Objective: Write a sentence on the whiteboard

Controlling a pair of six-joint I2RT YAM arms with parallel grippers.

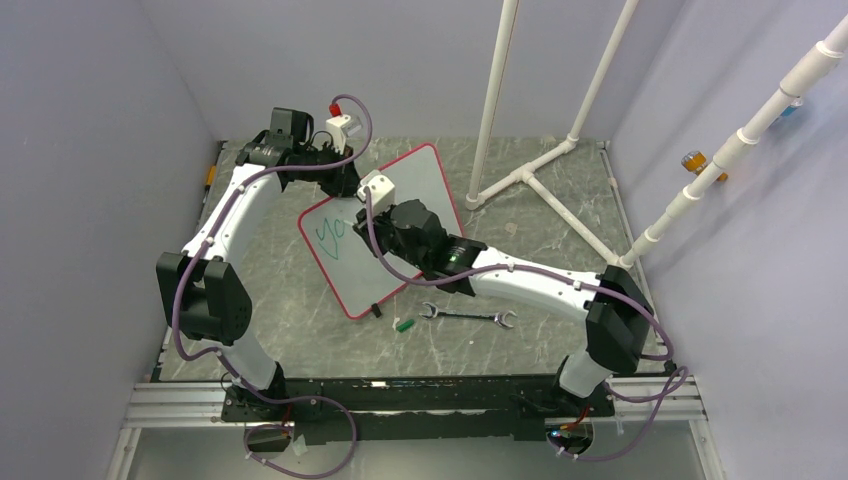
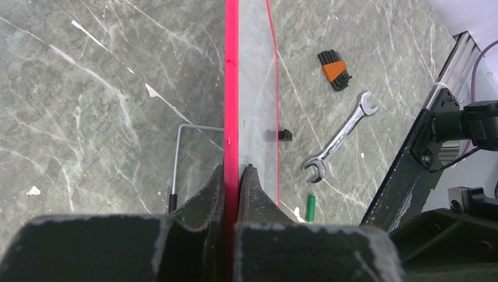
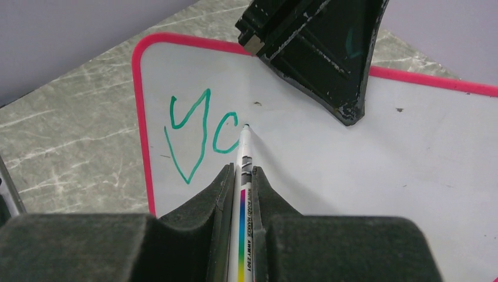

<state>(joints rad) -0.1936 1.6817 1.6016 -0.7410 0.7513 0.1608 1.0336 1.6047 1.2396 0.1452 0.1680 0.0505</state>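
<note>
Whiteboard [image 1: 420, 180]: we see it on the table [image 1: 270, 290] between the two arms, turned askew, with its pink frame running all round.
Left pincer [image 2: 235, 176]: clenched on the board's far edge, one finger against each face of the frame.
Right pincer [image 3: 241, 173]: grasping a whiteboard marker [image 3: 244, 147] lengthwise between its fingers, above the board's middle.
Marker tip: touching the white surface just right of the last green stroke.
Sentence [image 3: 199, 132]: we read only a "y" and an open round stroke like a "c", close to one corner.
Wrench [image 1: 468, 317]: flat on the table, near the board's near edge but apart from it.
Green cap [image 1: 403, 324]: just beside the wrench's left end.
Hex key set [image 2: 335, 70]: on the table beyond the wrench, as we see it from the left wrist.
</note>
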